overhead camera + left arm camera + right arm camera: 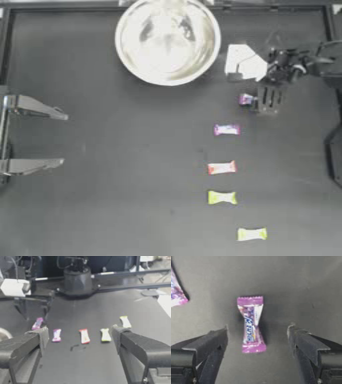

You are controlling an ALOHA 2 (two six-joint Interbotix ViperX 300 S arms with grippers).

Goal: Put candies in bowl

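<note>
Dark matte tabletop point(120, 200) everywhere from above, and the shiny silvery bowl point(167, 40) makes the handiest landmark: all five candies sit outside it in a loose line trailing away from its right side, with a purple one point(246, 99) closest to it, then another purple point(226, 130), the red-and-white point(221, 168), and two yellow-green point(222, 198) farthest off point(252, 234). Your right gripper point(267, 100) is down at that nearest purple candy, just off the bowl's rim; the left gripper point(63, 139) waits well away from the bowl, jaws spread wide. From the left wrist you're looking across the table at the row of sweets, nothing between its jaws point(80, 338). From the right wrist, the claw point(258, 331) is wide open, straddling the purple candy without touching. I'd drop lower and pinch the fatter middle, since the crinkly, slick wrapper and flat twisted ends look easy to lose.
</note>
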